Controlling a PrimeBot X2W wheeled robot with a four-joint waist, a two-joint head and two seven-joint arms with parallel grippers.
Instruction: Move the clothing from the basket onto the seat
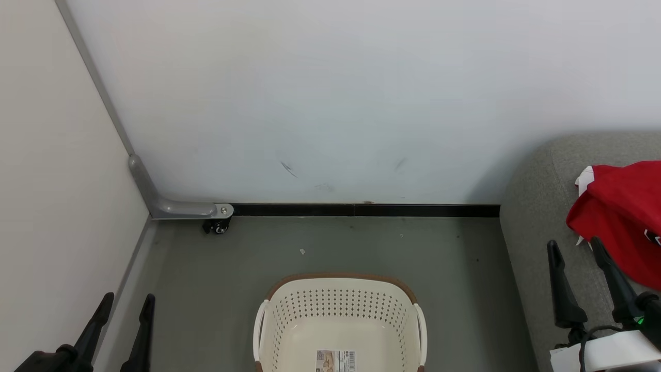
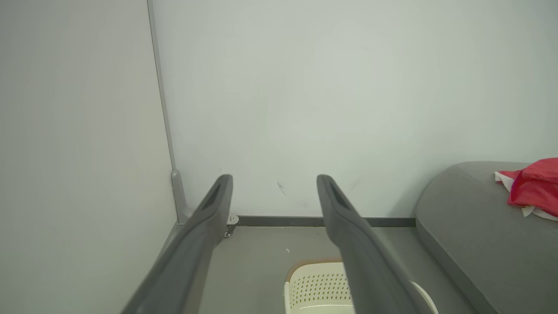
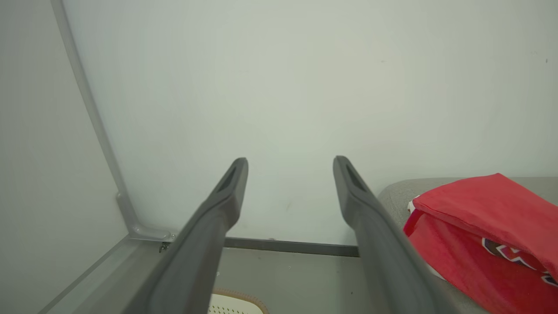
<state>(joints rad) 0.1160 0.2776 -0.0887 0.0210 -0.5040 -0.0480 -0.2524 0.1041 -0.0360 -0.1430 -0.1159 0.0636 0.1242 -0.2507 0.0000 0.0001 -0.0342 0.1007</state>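
The red clothing (image 1: 622,217) with white trim lies heaped on the grey seat (image 1: 532,217) at the right; black-and-white numerals show on its lower fold (image 3: 505,253). The cream basket (image 1: 338,320) with a brown rim stands on the floor at bottom centre, holding nothing but a paper label (image 1: 335,360). My right gripper (image 1: 574,245) is open above the seat's front, just left of the clothing, with nothing between its fingers. My left gripper (image 1: 128,298) is open at the lower left, beside the wall and well left of the basket.
A white wall (image 1: 335,103) closes the back, with a black baseboard (image 1: 361,210). A panel (image 1: 51,181) closes the left side, with a grey metal foot and a small caster (image 1: 219,226) at the corner. Grey floor (image 1: 361,248) lies between basket and wall.
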